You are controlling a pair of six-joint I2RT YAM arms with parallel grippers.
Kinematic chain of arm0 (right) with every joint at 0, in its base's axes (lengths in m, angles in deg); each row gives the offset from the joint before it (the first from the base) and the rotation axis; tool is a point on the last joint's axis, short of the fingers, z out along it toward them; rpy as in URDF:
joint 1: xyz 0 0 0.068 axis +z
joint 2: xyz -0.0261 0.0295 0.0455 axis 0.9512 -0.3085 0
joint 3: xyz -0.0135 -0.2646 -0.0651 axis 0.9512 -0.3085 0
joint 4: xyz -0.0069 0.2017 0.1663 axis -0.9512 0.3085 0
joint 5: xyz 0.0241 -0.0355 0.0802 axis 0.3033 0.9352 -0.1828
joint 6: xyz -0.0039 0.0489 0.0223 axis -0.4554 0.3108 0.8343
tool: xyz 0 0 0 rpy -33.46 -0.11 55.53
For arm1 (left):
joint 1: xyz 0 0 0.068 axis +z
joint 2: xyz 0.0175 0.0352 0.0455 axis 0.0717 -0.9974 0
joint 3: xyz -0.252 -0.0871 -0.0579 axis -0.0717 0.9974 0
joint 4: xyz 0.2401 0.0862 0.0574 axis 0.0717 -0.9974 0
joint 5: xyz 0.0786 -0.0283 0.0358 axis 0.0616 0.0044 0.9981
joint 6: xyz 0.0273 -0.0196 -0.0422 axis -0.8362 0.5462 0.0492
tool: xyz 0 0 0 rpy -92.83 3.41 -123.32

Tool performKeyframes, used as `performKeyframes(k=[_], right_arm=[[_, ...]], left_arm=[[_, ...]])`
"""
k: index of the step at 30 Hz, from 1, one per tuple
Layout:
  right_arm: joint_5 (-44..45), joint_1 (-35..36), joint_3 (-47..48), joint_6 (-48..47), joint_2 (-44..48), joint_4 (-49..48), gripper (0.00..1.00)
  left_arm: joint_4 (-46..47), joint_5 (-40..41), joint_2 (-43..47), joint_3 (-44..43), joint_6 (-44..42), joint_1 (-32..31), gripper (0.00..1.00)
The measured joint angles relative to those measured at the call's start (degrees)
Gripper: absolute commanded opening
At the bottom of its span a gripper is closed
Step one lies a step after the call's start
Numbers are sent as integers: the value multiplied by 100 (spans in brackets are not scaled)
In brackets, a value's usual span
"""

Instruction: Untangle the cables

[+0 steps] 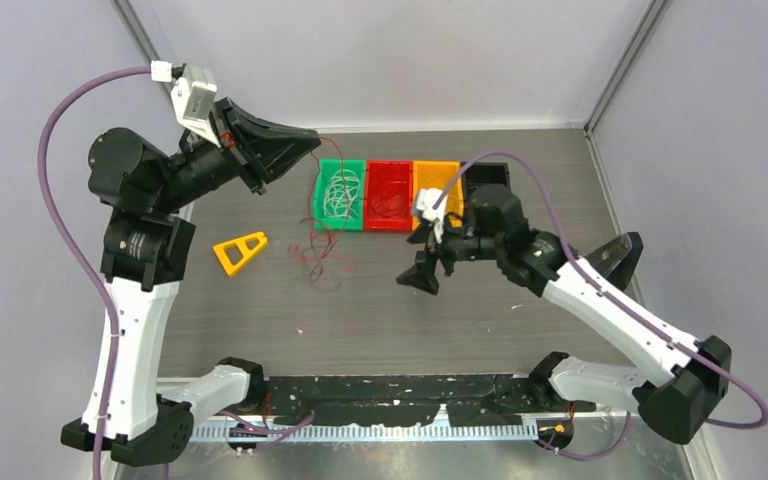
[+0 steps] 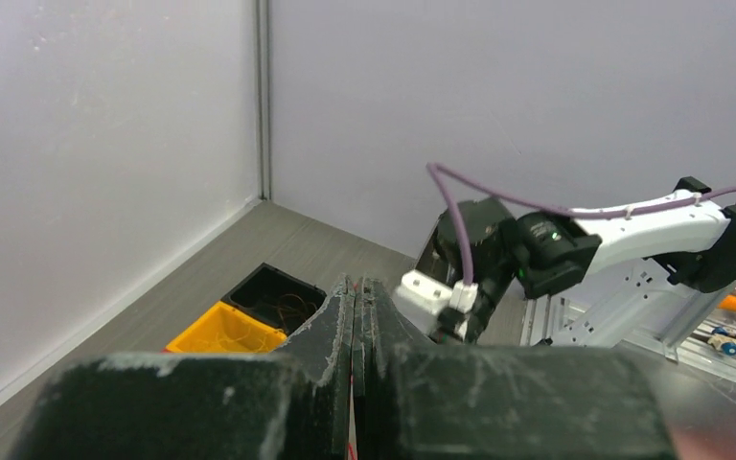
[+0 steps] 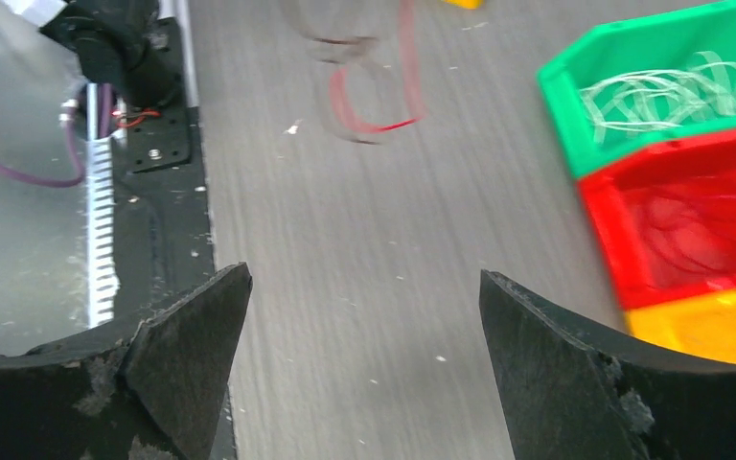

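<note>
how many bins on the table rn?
4, in one row at the far side, left to right: green bin, red bin, orange bin, black bin, the last partly hidden behind the right arm.

Four small bins stand touching in a row toward twelve o'clock on the grey wood-grain table (image 1: 380,320). From the eleven o'clock end to the one o'clock end they are the green bin (image 1: 320,195), red bin (image 1: 388,164), orange-yellow bin (image 1: 435,172) and black bin (image 1: 490,172). A yellow triangular frame (image 1: 224,256) lies flat out at nine o'clock, well apart from them.
</note>
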Motion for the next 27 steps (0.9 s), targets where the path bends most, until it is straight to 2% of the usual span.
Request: performKeyframes(k=[6,11,14,16,17,18,19,20,21,23,27], right_arm=[[236,778,-483,726,-612,-1541,95],[1064,1060,-483,839,-1054,-2645,96],[1784,1064,-481,758,-1283,-3064,100],[2243,1062,-481,688,-1447,-3294,76],[2448,1058,-476,640,-1539,-3392,56],[2614,1051,-448,608,-1663,-3458,47],[2741,1047,-407,551,-1773,-3499,34],[2850,1045,-354,546,-1912,-3547,28],[2944,1043,-310,505,-2039,-3560,17],[3036,1040,-289,415,-2179,-3530,7],[2938,927,-310,313,-2146,-3254,6]], left_arm=[[9,144,7,-2,66,2,0],[90,245,-142,-59,264,7,0],[146,289,-308,-149,420,7,0],[219,291,-409,-186,503,4,0],[254,289,-450,-195,562,4,0],[269,289,-483,-201,601,4,0],[273,289,-507,-210,616,7,0],[275,286,-529,-232,619,11,0],[278,282,-538,-254,621,28,0],[297,278,-533,-284,632,103,0],[417,262,-501,-380,754,514,0]])
